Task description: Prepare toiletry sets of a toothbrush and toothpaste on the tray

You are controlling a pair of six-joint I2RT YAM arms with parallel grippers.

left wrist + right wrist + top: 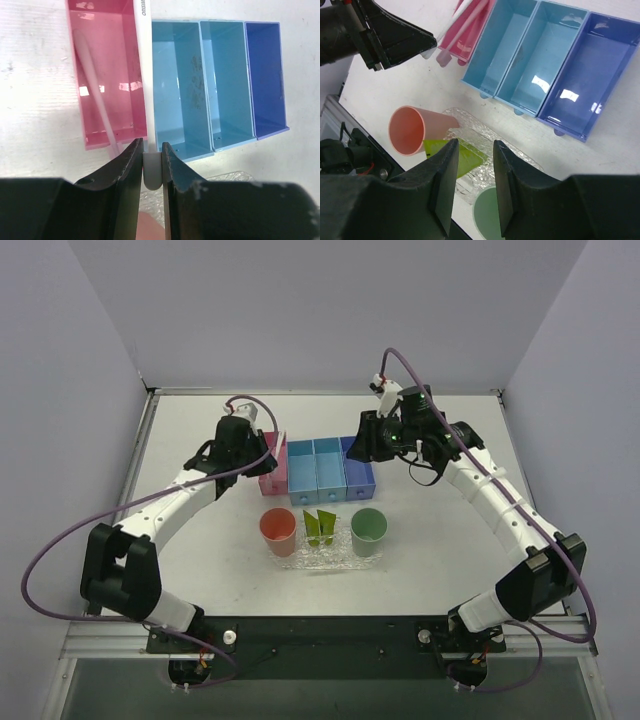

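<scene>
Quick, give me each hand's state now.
Left hand: closed on a toothbrush.
Right hand: open, holding nothing.

Pale toothbrush (144, 75) clamped by one end, yellow-green toothpaste (313, 529) on tray (335, 559)

Toothpaste (320, 527) yellow-green; tray (322, 559) clear, bumpy; bins (328, 470) pink, blue.

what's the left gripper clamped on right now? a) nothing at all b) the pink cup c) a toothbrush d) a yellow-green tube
c: in the left wrist view the left gripper has both jaws pressed against the whitish end of a toothbrush, whose handle runs up past the pink bin.
</scene>
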